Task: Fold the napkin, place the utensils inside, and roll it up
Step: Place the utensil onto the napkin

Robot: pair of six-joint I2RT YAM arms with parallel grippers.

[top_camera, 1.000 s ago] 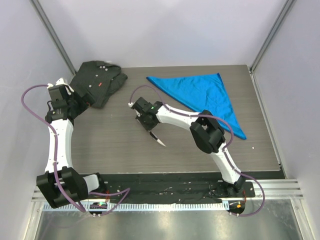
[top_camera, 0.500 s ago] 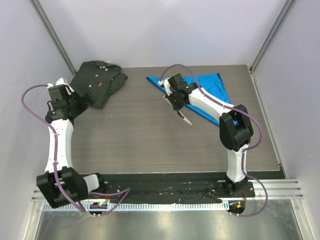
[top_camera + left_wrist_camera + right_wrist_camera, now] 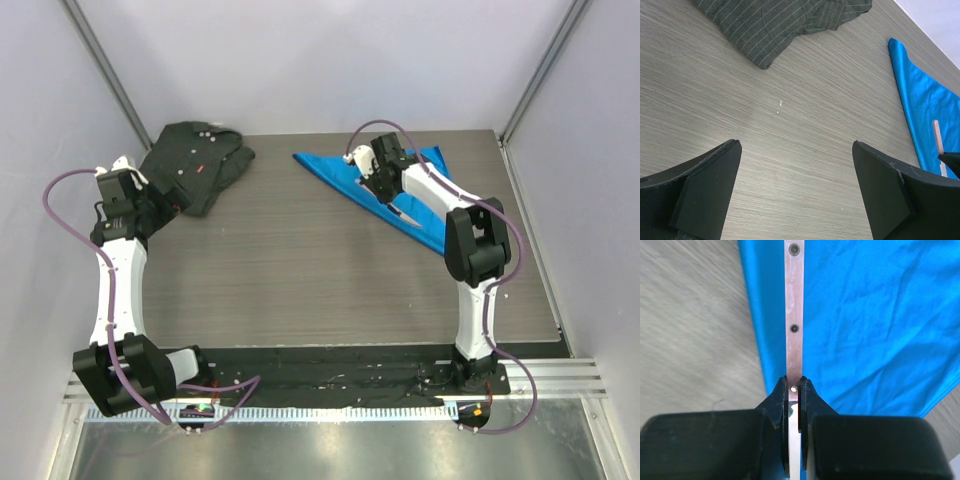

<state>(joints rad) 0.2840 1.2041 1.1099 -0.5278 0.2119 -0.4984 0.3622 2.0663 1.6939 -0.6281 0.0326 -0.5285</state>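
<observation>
The bright blue napkin [image 3: 335, 172] lies folded in a triangle at the back right of the table. My right gripper [image 3: 381, 186] hovers over it, shut on the knife [image 3: 793, 315]. The knife's pale pinkish handle sticks out ahead of the jaws, above the napkin's [image 3: 865, 325] left edge. Its silver blade [image 3: 406, 213] runs back under the wrist. My left gripper [image 3: 795, 190] is open over bare wood at the far left, with nothing between its fingers. In the left wrist view, the napkin [image 3: 922, 95] and the handle tip [image 3: 938, 136] show at the right edge.
A dark striped shirt [image 3: 195, 165] lies crumpled at the back left, also in the left wrist view [image 3: 780, 20]. Grey walls close the table on the left, back and right sides. The arm bases stand along the near edge.
My right arm carried the knife from the table's middle back and to the right, over the napkin. The left arm has not moved.
</observation>
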